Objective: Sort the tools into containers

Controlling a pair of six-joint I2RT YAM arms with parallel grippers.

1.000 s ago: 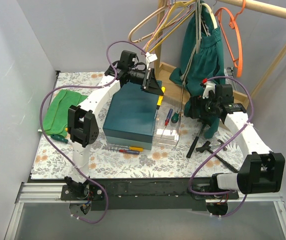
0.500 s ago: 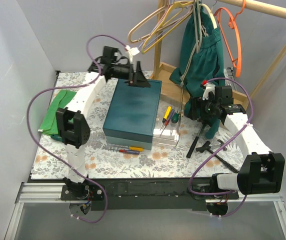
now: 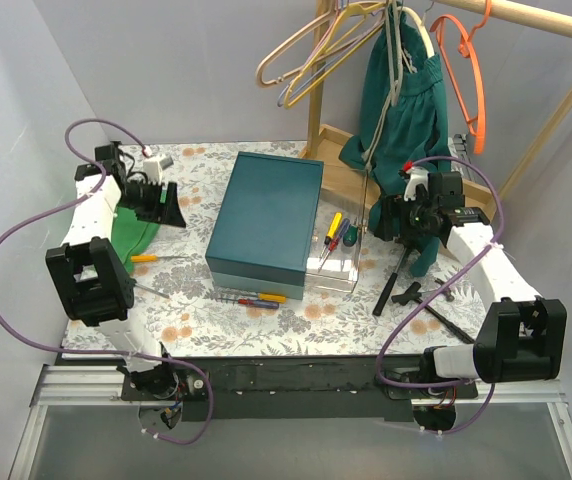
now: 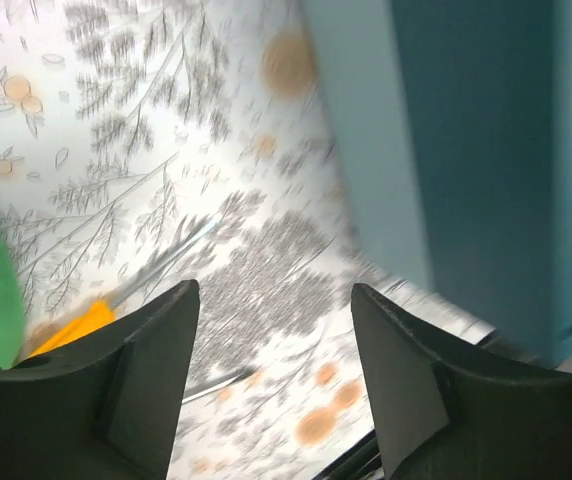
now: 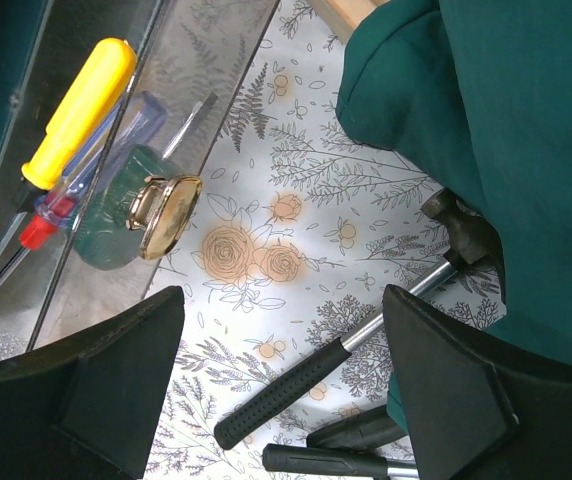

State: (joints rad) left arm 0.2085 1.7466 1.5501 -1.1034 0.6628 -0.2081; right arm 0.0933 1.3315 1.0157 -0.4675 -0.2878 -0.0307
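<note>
The teal box (image 3: 266,215) stands mid-table with its clear tray (image 3: 338,272) pulled out to the right. In the tray lie a yellow screwdriver (image 5: 81,105), a red-tipped clear one (image 5: 96,160) and a green-handled one (image 5: 111,235). My left gripper (image 3: 162,206) hovers open and empty over the table left of the box; its wrist view shows an orange screwdriver (image 4: 71,328) below it. My right gripper (image 5: 281,390) is open and empty above the hammer (image 5: 336,365). Yellow and red screwdrivers (image 3: 261,298) lie in front of the box.
A green cloth (image 3: 126,225) lies at the left edge. A teal garment (image 3: 401,90) and hangers (image 3: 311,50) hang from the wooden rack at the back right. More black-handled tools (image 3: 436,300) lie right of the hammer. A gold clasp (image 5: 163,215) sits on the tray front.
My left gripper let go of the yellow screwdriver over the tray, opened, and swung left across the box to the table's left side. The right arm has stayed put.
</note>
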